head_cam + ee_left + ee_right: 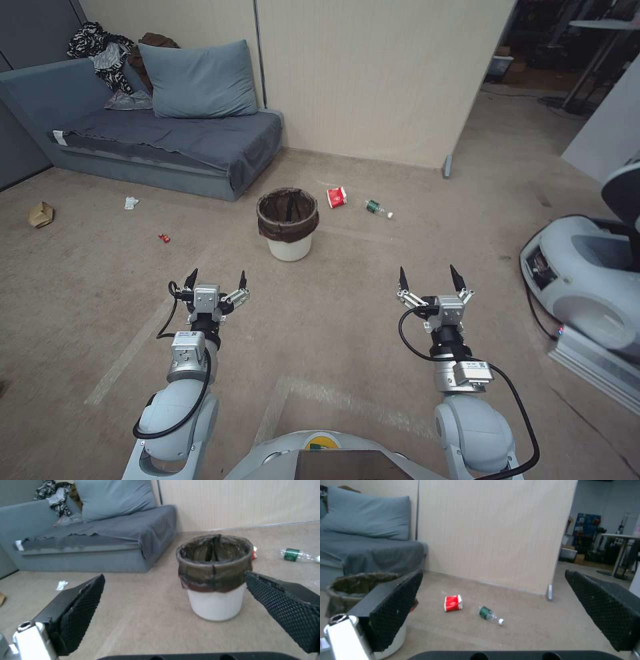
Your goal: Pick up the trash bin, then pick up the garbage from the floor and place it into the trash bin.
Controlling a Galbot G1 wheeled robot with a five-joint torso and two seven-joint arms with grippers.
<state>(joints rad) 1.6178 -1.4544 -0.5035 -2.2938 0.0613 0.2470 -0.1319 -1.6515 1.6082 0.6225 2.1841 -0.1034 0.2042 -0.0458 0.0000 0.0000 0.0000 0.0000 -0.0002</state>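
Note:
The trash bin (pixel 288 227) is a white pail with a dark liner over its rim, standing upright on the carpet ahead of me; the trash bin (pixel 213 577) faces my left wrist. Garbage lies around it: a red-and-white carton (pixel 337 197) and a green-labelled bottle (pixel 377 209) to its right, a white tissue (pixel 131 203), a small red wrapper (pixel 164 237) and a brown cardboard piece (pixel 41 215) to its left. My left gripper (pixel 217 279) hangs open short of the bin. My right gripper (pixel 430 277) is open too, facing the carton (pixel 453 603) and bottle (pixel 490 615).
A grey sofa (pixel 167 143) with a cushion stands behind the bin at the left. A beige partition wall (pixel 373 80) closes the back. A white machine (pixel 587 280) sits on the floor at the right. Bare carpet lies between my arms and the bin.

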